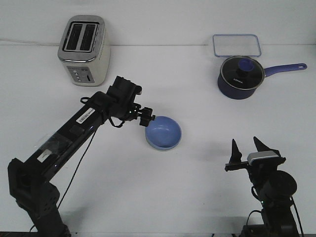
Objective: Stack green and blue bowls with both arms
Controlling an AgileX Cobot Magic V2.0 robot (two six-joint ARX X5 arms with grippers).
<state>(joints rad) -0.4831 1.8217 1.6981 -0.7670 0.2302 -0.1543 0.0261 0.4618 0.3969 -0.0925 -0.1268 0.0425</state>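
- The blue bowl sat upright near the middle of the white table, open side up. A paler rim showed along its near lower edge, so it seemed to rest inside another bowl — but the colour of that lower one could not be made out, and no separate green bowl showed anywhere on the surface.
- The left arm reached from the near left corner out toward the table's centre. Its gripper was in the air above the bowl's far left rim, not touching it; whether the fingers were spread or closed could not be told, since they were small and dark against the wrist.
- The right gripper stood close to the near right corner, well apart from the bowl. Its two pointed fingers aimed upward with a clear gap between them — spread wide and holding nothing.
- A silver toaster stood at the far left of the table, near the back edge.
- A dark blue saucepan with a glass lid stood toward the far right, its long handle pointing at the right edge.
- A clear rectangular container lay just behind the saucepan, against the back edge.
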